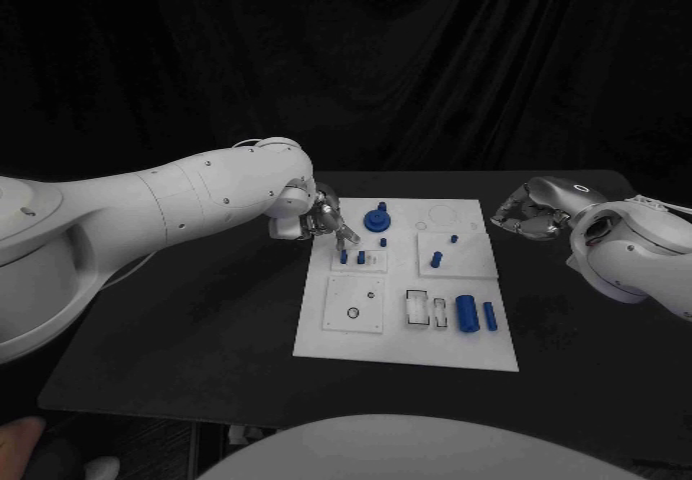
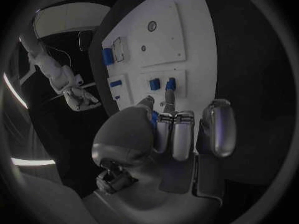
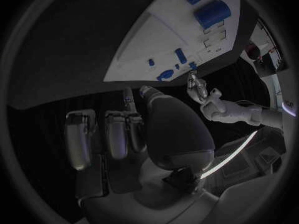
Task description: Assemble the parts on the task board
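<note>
2 small blue pegs (image 1: 351,257) stand close together in a raised white block on the task board (image 1: 407,330), and that closeness is my biggest risk. My left hand (image 1: 310,218) hangs over the board's far left corner with a fingertip (image 2: 169,95) reaching down to the peg nearer that edge. I judge the tip to be touching or just above the peg's top, but I cannot tell which. If I press off-centre, the peg could tilt in its hole and jam, or my finger could slide off and knock its neighbour.

A lesser risk is the round blue knobbed part (image 1: 378,220), which stands on the board just beyond the pegs and near my knuckles. A careless lift of the wrist could clip it.

Smaller still is the chance of nudging the whole board across the black table (image 1: 173,340), since I am pushing near its edge and nothing visible pins it.

As for my hands, the left holds nothing that I can see. Its fingers are extended and lie close side by side, not wrapped round any part. My right hand (image 1: 528,212) hovers off the board's far right corner, well apart from every part, fingers curled loosely with nothing in them.

The large blue cylinder (image 1: 466,311) and the slim one beside it lie loose near the board's right edge, well apart from both hands.
</note>
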Available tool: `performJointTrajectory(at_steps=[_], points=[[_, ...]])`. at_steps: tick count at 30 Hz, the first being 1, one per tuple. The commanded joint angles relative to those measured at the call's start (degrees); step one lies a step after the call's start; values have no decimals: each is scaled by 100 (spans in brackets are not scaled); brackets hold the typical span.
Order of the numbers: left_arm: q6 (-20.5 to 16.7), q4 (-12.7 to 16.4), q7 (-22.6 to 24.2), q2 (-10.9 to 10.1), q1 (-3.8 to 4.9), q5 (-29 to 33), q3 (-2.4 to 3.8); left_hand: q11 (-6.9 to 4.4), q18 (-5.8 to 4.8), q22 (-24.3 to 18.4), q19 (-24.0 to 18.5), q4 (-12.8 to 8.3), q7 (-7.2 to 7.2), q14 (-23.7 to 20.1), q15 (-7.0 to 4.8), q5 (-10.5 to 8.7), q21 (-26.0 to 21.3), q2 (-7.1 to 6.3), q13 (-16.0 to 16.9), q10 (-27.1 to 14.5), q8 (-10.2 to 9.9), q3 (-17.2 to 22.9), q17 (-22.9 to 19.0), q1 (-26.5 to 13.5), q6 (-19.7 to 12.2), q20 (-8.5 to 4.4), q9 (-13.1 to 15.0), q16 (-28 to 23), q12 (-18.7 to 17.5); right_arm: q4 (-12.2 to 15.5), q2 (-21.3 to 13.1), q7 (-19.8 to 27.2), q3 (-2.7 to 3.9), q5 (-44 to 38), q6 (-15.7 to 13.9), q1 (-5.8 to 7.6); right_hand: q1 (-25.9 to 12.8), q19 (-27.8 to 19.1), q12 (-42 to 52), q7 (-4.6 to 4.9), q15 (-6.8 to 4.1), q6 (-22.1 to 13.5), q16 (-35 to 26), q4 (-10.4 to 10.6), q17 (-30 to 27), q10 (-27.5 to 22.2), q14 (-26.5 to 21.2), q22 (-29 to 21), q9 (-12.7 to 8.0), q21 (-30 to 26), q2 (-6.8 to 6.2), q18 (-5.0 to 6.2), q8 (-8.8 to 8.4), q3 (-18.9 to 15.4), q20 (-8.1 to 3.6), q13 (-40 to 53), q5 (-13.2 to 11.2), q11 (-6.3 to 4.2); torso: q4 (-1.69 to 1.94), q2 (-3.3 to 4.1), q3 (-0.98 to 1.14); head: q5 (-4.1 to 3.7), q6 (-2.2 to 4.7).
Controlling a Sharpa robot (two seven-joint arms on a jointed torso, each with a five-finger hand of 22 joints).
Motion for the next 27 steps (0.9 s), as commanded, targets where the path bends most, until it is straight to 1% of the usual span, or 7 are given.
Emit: performJointTrajectory(at_steps=[1,8,11,13,16,21,27], points=[[38,-19,-26,30,-33,84,5,37,71,1072,0,-48,10,595,39,37,-19,37,1508,597,-38,17,1507,24,46,37,-14,15,20,15,-3,-84,4,-15,13,1,58,585,36,-3,-29,-23,-16,-26,1398,607,563,1508,-7,15,8,-45,-16,1,-28,1507,21,-5,-8,4,0,-2,0],[21,-43,-77,54,-65,84,5,21,72,1071,0,-151,-12,595,27,106,-21,39,1508,597,-14,89,1507,98,111,29,25,15,20,18,-5,-84,4,-15,12,1,58,585,36,-3,-29,-23,-16,-26,1398,607,563,1508,-7,15,8,-45,-16,1,-28,1507,21,-5,-5,-4,7,-3,0],[16,-49,-100,53,-73,84,5,-10,72,1073,5,-231,-54,595,3,115,-13,22,1508,597,188,125,1507,89,157,8,352,15,20,19,-6,-83,4,-15,10,1,58,585,36,-3,-29,-23,-16,-26,1398,607,563,1508,-7,15,8,-45,-16,1,-28,1507,21,-5,1,-6,5,-15,0],[18,-52,-117,51,-78,84,5,-43,69,1074,7,-293,-89,595,-34,118,-10,19,1508,597,519,170,1507,10,-13,-21,1014,15,20,17,-5,-83,4,-15,12,1,58,585,36,-3,-29,-23,-16,-26,1398,607,563,1508,-7,15,8,-45,-16,1,-28,1507,21,-5,-2,-7,5,-14,0],[20,-54,-135,48,-83,84,5,-56,68,1076,11,-318,-104,595,-37,108,-2,5,1508,597,663,178,1507,-8,-2,-31,1061,15,20,17,-5,-84,4,-15,14,1,58,585,36,-3,-29,-23,-16,-26,1398,607,563,1508,-7,15,8,-45,-16,1,-28,1507,21,-5,-2,-8,5,-23,0],[-2,-58,-140,48,-90,80,5,-56,70,1073,7,-313,-99,595,-40,63,-11,-3,1508,597,757,172,1507,-52,-71,-36,1059,15,20,12,2,-87,4,-15,21,0,66,585,36,-1,-28,-22,-19,-34,1393,607,562,1508,-8,15,5,-45,-17,8,-28,1507,28,-5,-3,-10,7,-21,0],[-30,-50,-56,51,-105,-201,5,-54,68,1076,10,-304,-94,595,-40,35,-4,3,1508,597,780,172,1507,-78,-117,-36,1051,15,20,10,8,-90,4,-15,28,0,66,585,36,-1,-28,-22,-19,-34,1393,607,562,1508,-8,15,5,-45,-17,8,-28,1507,28,-5,3,-12,5,-29,0]])
